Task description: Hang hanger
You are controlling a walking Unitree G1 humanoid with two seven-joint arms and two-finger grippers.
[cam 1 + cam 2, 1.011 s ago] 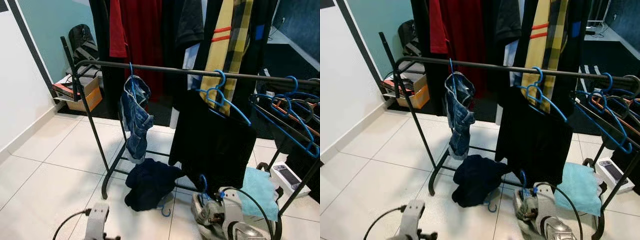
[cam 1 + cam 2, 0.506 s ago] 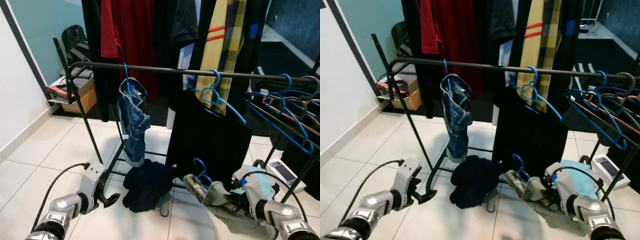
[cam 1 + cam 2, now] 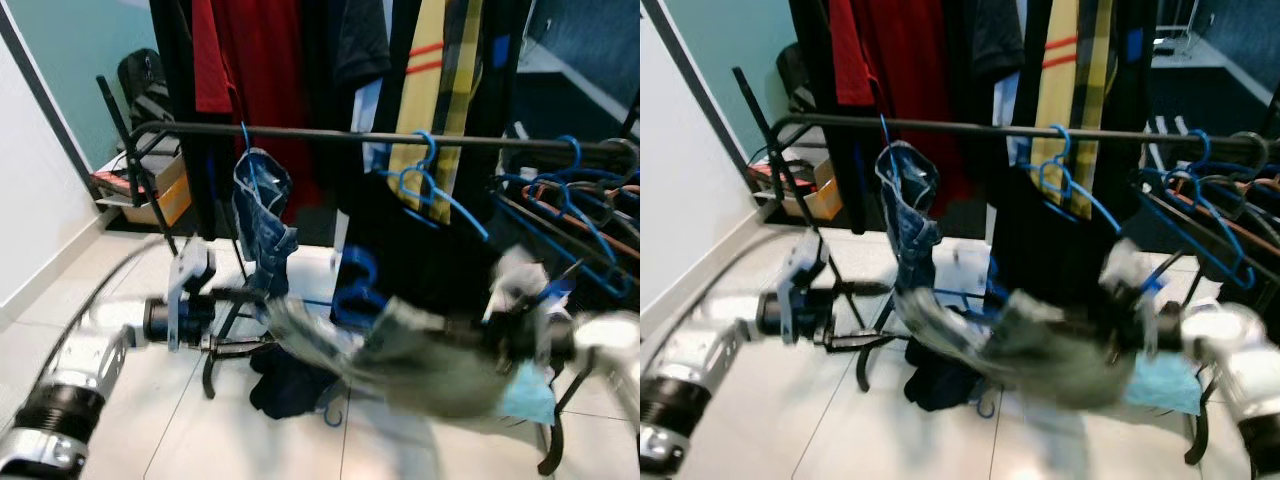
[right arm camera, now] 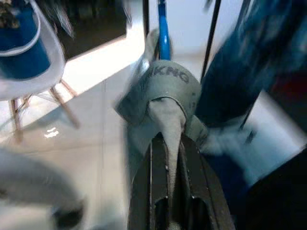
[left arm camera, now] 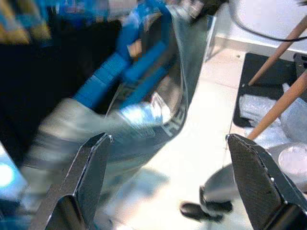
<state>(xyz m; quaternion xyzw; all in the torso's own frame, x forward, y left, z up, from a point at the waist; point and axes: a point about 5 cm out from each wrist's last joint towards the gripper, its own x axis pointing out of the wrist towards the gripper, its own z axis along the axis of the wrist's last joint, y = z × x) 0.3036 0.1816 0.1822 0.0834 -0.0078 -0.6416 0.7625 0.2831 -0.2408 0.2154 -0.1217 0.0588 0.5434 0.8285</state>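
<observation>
- Clamping a fold of grey-green cloth, the right gripper (image 4: 169,143) has its two black fingers (image 4: 144,191) pressed together on the garment (image 3: 420,350); the right wrist view shows the fabric pinched between them, with printed lettering on its waistband.
- The garment is draped on a blue hanger (image 3: 355,285), whose hook rises out of the cloth, below the black rack rail (image 3: 300,135) and in front of the black garment (image 3: 1045,250) hanging there. The hanger is not on the rail.
- In the eye views the right gripper sits low on the robot's right side, beside the blue hangers (image 3: 570,200) bunched at that end of the rail; this part of the picture is strongly blurred.
- The left gripper (image 5: 168,158) is stretched toward the left end of the grey-green garment, with its fingers (image 5: 91,167) wide apart and nothing between them; in the left wrist view the cloth and the blue hanger lie just beyond the tips.
- A pair of denim shorts (image 3: 258,215) hangs on another blue hanger from the rail, just above and behind the left gripper.
- A dark blue garment (image 3: 290,385) lies on the white tiled floor (image 3: 120,420) under the rack, and a light blue cloth (image 3: 1165,385) lies low at the right.
- Red, black and yellow-striped clothes (image 3: 270,70) hang behind the rack.
</observation>
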